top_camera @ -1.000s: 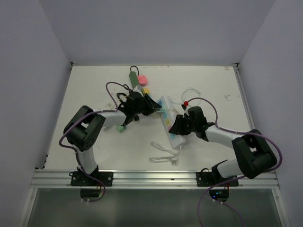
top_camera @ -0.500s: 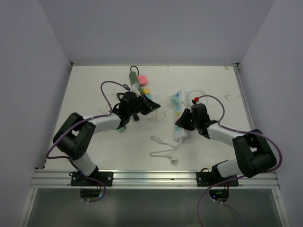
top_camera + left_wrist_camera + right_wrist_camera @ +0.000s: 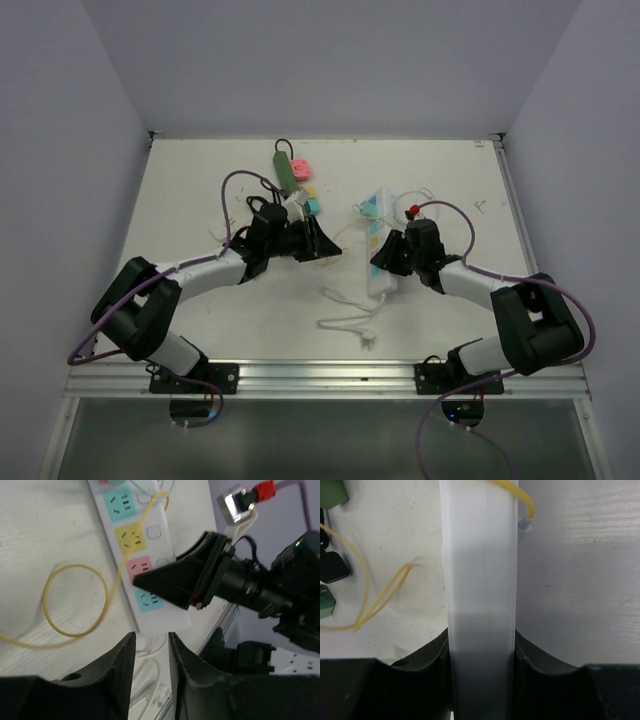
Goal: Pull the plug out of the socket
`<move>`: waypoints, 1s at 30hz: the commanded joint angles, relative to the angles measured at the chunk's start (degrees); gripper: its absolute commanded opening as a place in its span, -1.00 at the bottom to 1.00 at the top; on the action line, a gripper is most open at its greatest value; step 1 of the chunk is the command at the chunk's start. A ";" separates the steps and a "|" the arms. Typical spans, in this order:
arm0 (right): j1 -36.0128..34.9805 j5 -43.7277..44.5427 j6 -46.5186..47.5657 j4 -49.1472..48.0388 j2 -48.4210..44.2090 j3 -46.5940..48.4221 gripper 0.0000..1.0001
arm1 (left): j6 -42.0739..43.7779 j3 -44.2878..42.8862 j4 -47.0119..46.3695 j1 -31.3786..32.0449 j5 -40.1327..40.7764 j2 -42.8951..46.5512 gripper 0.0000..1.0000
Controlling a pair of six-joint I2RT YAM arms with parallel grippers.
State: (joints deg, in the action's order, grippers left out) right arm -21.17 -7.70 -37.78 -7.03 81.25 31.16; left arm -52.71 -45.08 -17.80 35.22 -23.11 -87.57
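The white power strip [image 3: 377, 240] lies upright on the table, with coloured sockets showing in the left wrist view [image 3: 162, 622]. My right gripper [image 3: 388, 262] is shut on its near end, both fingers pressed against the strip's sides [image 3: 480, 580]. My left gripper [image 3: 330, 250] points at the strip from the left, a short way off. Its jaws [image 3: 151, 637] stand a narrow gap apart with nothing between them. A thin yellow cable [image 3: 75, 635] loops on the table and crosses the yellow socket [image 3: 131, 537]. No plug body shows in that socket.
A green adapter [image 3: 288, 165] with pink [image 3: 300, 168], yellow and cyan blocks lies at the back left of the strip. The strip's white cord [image 3: 345, 320] coils toward the front edge. A red connector [image 3: 412, 211] sits on the right arm's cable.
The strip swung from tilted to upright and shifted right with the right gripper. The left gripper came away from the strip's top end and now sits higher, apart from it.
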 commanded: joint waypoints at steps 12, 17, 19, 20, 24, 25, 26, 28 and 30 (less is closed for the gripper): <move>0.16 -2.04 6.14 6.15 0.75 -1.71 -1.00 | 12.38 -9.83 13.85 -1.90 -1.77 2.93 0.99; 0.07 -3.28 6.84 5.45 0.84 -1.80 -1.00 | 10.43 -19.59 16.39 -6.30 3.24 -1.54 0.99; -0.10 -3.54 7.02 5.36 0.84 -1.80 -1.00 | 10.61 -25.13 17.71 -6.83 5.09 -5.84 0.98; -0.19 -3.63 7.10 5.36 0.75 -1.63 -1.00 | 10.43 -26.88 17.71 -6.83 5.27 -7.60 0.97; -0.28 -3.72 7.63 5.53 0.66 -1.36 -1.00 | 8.07 -34.27 19.83 -6.48 3.43 -17.52 0.95; -0.28 -3.81 7.63 5.45 0.66 -1.19 -1.00 | 8.06 -35.16 20.00 -6.31 3.51 -18.85 0.95; -0.36 -3.98 7.72 5.44 0.66 -1.19 -1.00 | 7.97 -36.03 20.26 -6.13 3.69 -20.08 0.94; -0.45 -4.16 7.72 5.27 0.83 -1.10 -1.00 | 7.88 -38.15 20.61 -5.17 4.22 -23.34 0.93; -0.54 -4.42 7.81 5.09 0.75 -1.10 -1.00 | 7.27 -39.38 20.53 -4.29 4.22 -25.79 0.91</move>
State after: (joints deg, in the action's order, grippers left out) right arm -20.99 -11.77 -32.73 -7.16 81.34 31.16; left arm -44.18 -80.86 1.19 29.50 -19.18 -111.07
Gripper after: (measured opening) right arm 0.385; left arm 0.959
